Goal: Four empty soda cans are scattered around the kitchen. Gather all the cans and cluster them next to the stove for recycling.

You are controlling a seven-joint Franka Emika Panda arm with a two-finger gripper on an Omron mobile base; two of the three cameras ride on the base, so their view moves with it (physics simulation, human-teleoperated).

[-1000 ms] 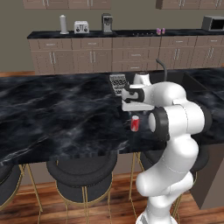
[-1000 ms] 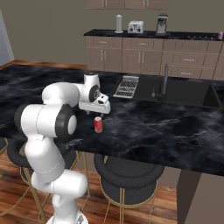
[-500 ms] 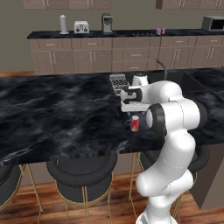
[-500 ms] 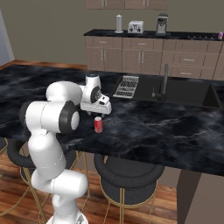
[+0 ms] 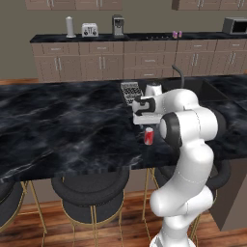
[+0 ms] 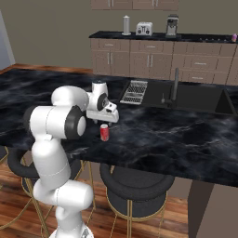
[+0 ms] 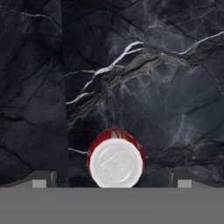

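island [image 5: 62, 125]: long black marble counter with white veins, running across the left base view; three black round stools [image 5: 89, 195] on gold legs tucked under its near edge.
back counter [image 5: 53, 38]: along the far wall, dark top over brown drawers. from the left it carries a tall white canister [image 5: 70, 26], a toaster [image 5: 89, 30] and a dark coffee machine [image 5: 117, 25].
rack [image 5: 129, 90]: a grey dish rack lies flat on the island, just behind the arm's hand.
red can [image 5: 149, 136]: stands upright on the island near its front edge, silver top up, directly below the hand. nothing else touches it.
gripper [image 7: 113, 183]: points straight down above the red can. in the hand view the two dark fingertips [image 7: 42, 179] stand wide apart, one on each side of the can's top, with clear marble between each tip and the can. jaws wide, holding nothing.
arm [image 5: 188, 135]: white, bent over the island from the near side, elbow to the right of the can in the left base view.
sink [image 6: 195, 98]: dark basin sunk in the island right of the rack, with a thin curved tap [image 6: 175, 83] at its near side.
stove [image 5: 154, 35]: flat black patch on the back counter, right of the coffee machine, far from the red can.
purple cans [image 5: 176, 34]: two small purple cans stand upright close together on the back counter just right of the stove.
microwave [image 5: 235, 25]: grey box at the far right of the back counter.
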